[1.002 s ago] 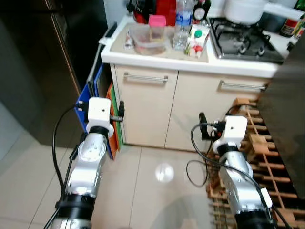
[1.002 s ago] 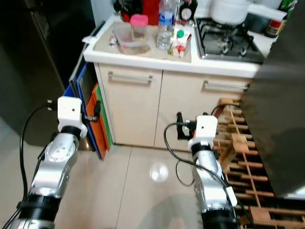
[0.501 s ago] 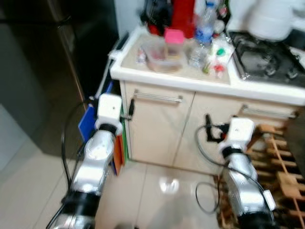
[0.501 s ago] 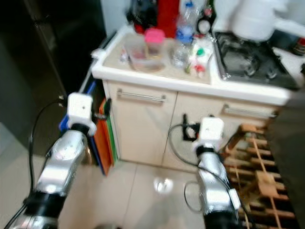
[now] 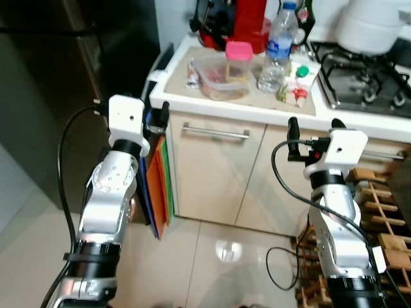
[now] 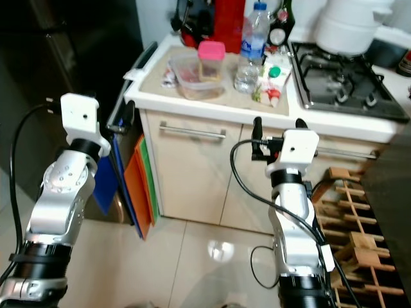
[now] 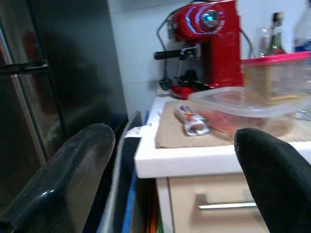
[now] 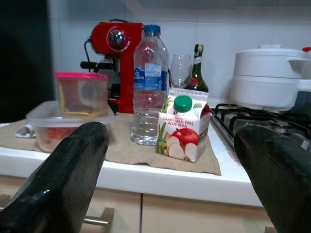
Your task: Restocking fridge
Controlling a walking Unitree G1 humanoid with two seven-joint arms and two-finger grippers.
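Right wrist view: right gripper (image 8: 167, 187) fingers apart, empty, now raised level w/ surface (image 8: 146, 177); juice carton (image 8: 183, 128) straight ahead. Left gripper (image 7: 170, 184) also apart. Pickup not yet imminent.

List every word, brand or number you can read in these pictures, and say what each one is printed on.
"CAMPURAN EPAL ALOE VERA": on the front of the juice carton, above its apple picture.
The blue label on the water bottle: too blurred to read.
The wrapper of the small packet on the mat: too small to read.
The wine bottle: no readable label.
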